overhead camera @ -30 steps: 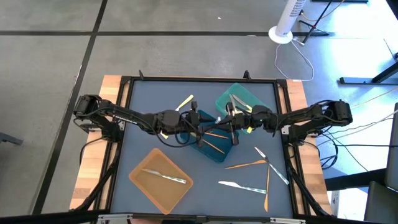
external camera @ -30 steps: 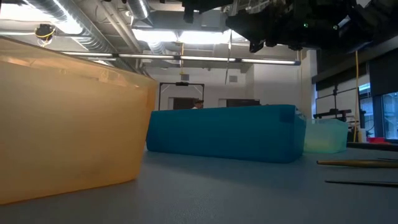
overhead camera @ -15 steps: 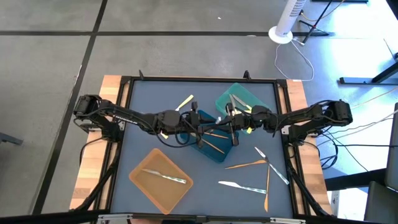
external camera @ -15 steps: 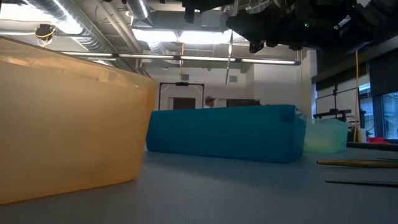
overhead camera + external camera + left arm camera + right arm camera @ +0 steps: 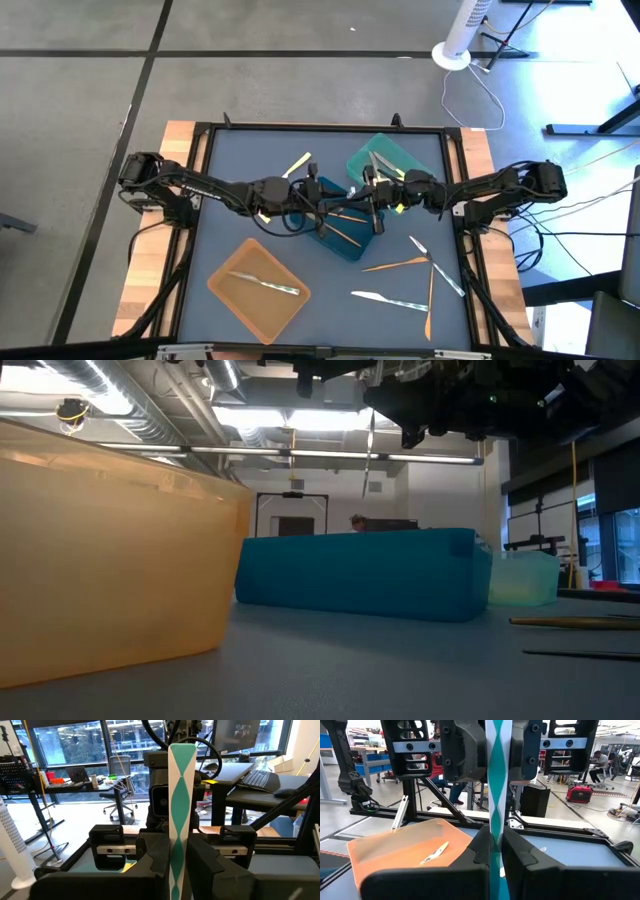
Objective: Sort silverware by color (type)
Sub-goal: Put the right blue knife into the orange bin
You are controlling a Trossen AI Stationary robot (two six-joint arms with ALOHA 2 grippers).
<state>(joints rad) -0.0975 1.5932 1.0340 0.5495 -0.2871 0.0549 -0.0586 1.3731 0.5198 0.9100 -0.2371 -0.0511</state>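
A thin silvery-clear piece of silverware (image 5: 181, 785), showing white and teal twists, stands upright between both grippers above the blue tray (image 5: 345, 240). My left gripper (image 5: 338, 203) comes from the table's left and my right gripper (image 5: 372, 196) from the right; both are shut on it. In the low view its thin end (image 5: 370, 455) hangs below the grippers. Orange pieces (image 5: 395, 265) and white pieces (image 5: 395, 300) lie flat on the mat; a yellow one (image 5: 297, 165) lies at the far side. My left gripper (image 5: 177, 852) pinches the piece's shaft (image 5: 176, 847) between its two fingers, level from the table's left, fingers across it. The piece is upright and lifted clear. My right gripper (image 5: 495, 847) pinches the same shaft (image 5: 495, 837) between its two fingers, level from the right, just beside the left fingers (image 5: 465, 750).
The teal tray (image 5: 395, 150) sits at the far right and holds some pieces. The orange tray (image 5: 235, 295), near left, holds one silvery piece (image 5: 268, 283). The blue tray holds orange pieces. Black frame rails edge the mat. A person shows far behind in the low view.
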